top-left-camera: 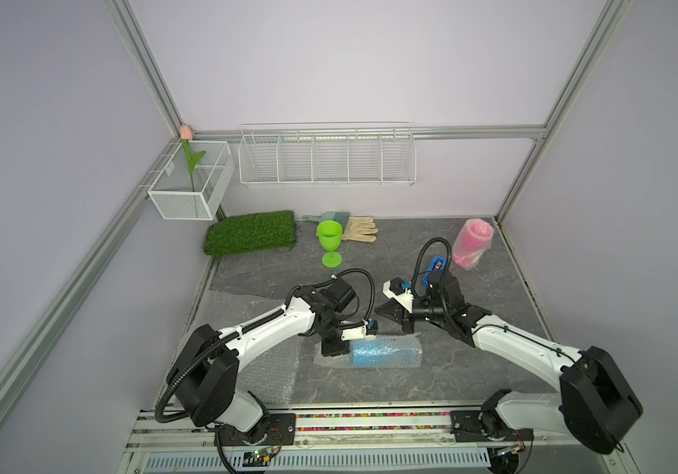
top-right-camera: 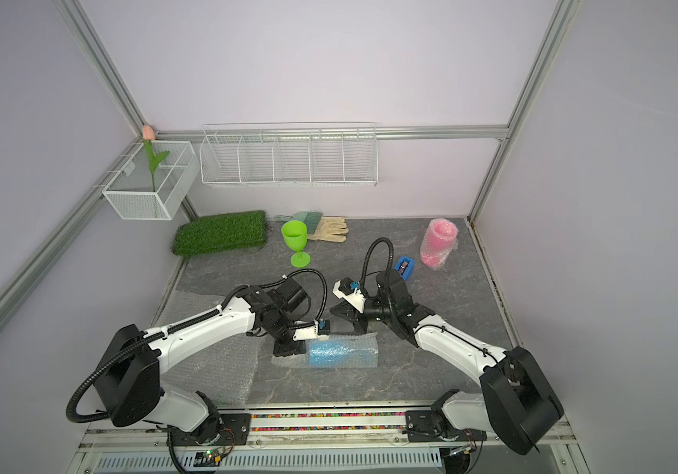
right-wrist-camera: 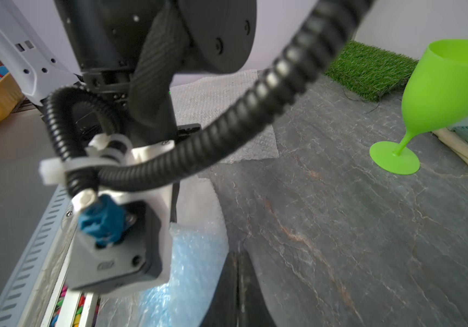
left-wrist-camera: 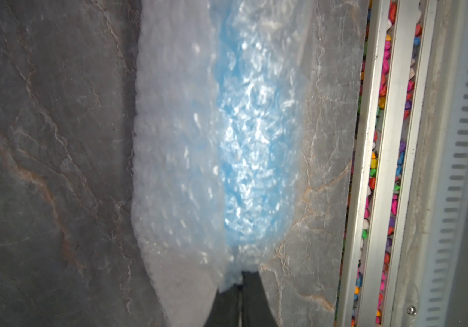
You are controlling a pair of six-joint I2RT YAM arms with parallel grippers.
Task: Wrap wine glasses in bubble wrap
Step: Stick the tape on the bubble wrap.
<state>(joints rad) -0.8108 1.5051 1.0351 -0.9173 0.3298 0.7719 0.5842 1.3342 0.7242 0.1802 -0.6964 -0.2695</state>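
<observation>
A sky blue wine glass (top-left-camera: 384,353) (top-right-camera: 339,355) lies on its side, rolled in bubble wrap (top-left-camera: 394,342) (left-wrist-camera: 176,158), near the table's front. My left gripper (top-left-camera: 333,349) (left-wrist-camera: 240,280) is shut, its tips against the narrow end of that roll. My right gripper (top-left-camera: 380,310) (right-wrist-camera: 238,254) is shut and empty, just behind the roll. The lime green glass (top-left-camera: 330,242) (right-wrist-camera: 448,93) stands bare at the back. The pink glass (top-left-camera: 472,242) (top-right-camera: 439,242) stands wrapped at the back right. Loose bubble wrap sheets (top-left-camera: 247,369) (top-right-camera: 206,361) lie under my left arm.
A blue tape dispenser (top-left-camera: 435,269) sits behind my right wrist. A turf mat (top-left-camera: 251,232), a brush (top-left-camera: 329,216) and a glove (top-left-camera: 359,230) line the back. A wire rack (top-left-camera: 327,156) and a mesh basket (top-left-camera: 189,180) hang on the walls. A pebble-filled rail (top-left-camera: 370,416) borders the front.
</observation>
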